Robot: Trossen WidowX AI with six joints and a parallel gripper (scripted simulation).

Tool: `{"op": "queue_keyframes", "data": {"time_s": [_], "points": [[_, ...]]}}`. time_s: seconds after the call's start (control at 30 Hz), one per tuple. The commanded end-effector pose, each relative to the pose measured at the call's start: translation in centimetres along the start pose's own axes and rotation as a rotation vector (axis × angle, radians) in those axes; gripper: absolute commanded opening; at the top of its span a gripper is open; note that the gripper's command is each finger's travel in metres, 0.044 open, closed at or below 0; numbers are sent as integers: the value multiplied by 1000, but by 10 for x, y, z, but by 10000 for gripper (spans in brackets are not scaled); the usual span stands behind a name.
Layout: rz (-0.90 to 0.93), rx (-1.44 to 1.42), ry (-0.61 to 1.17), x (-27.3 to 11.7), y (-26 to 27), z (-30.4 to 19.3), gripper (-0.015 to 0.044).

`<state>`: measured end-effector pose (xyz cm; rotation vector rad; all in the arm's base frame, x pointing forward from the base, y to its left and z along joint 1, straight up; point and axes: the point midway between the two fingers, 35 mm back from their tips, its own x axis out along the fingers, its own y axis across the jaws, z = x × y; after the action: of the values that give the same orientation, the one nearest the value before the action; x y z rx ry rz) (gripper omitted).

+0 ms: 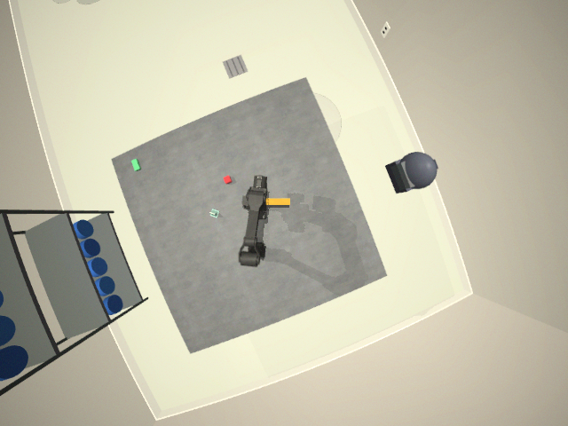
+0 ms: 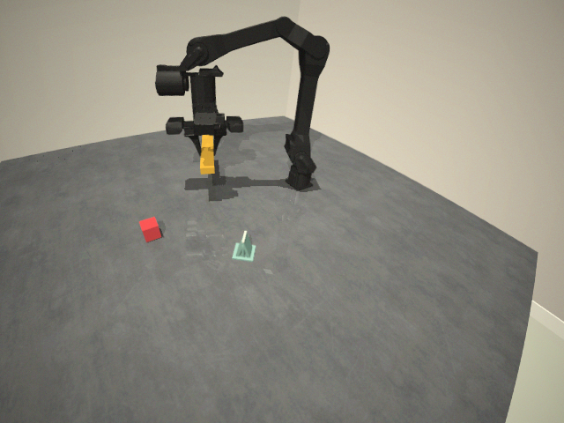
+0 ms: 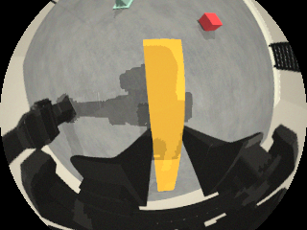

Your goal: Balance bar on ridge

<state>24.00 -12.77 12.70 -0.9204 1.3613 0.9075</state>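
One bar, pinched by gripper, well apart from ridge; best carried high (red cube near ridge), centred over ridge before lowering.

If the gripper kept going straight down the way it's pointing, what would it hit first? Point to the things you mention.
Probably the grey table (image 1: 284, 151) (image 2: 291, 328) (image 3: 86, 53), met first by the orange bar (image 1: 278, 201) (image 2: 207, 159) (image 3: 165, 91) in the gripper (image 2: 207, 152) (image 3: 167, 130); the gap's depth is unclear.

Tabletop: stone-like, smooth, faintly glossy. Bar: smooth, plastic-looking. Ridge: smooth, matt. Cube, exterior view, ridge's nine o'clock: smooth, plastic-looking. Arm: matt, plastic-looking.
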Motion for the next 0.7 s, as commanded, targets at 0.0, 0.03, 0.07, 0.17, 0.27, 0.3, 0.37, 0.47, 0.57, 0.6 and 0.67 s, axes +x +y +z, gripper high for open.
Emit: {"op": "queue_keyframes", "data": {"time_s": [0.0,0.03,0.07,0.17,0.27,0.3,0.37,0.47,0.57,0.6,0.67], "points": [[-12,-6,5,-15,0,-1,0],[-12,-6,5,-17,0,-1,0],[-12,-6,5,-17,1,-1,0],[-12,-26,5,-17,-1,4,0],[-12,-66,4,-18,-4,13,0],[-12,-79,4,-18,-5,16,0],[-12,-106,4,-18,-7,22,0],[-12,-146,3,-18,-10,32,0],[-13,-187,2,-19,-12,41,0],[-13,-200,2,-19,-13,45,0],[-13,-227,2,-19,-14,51,0]]}}
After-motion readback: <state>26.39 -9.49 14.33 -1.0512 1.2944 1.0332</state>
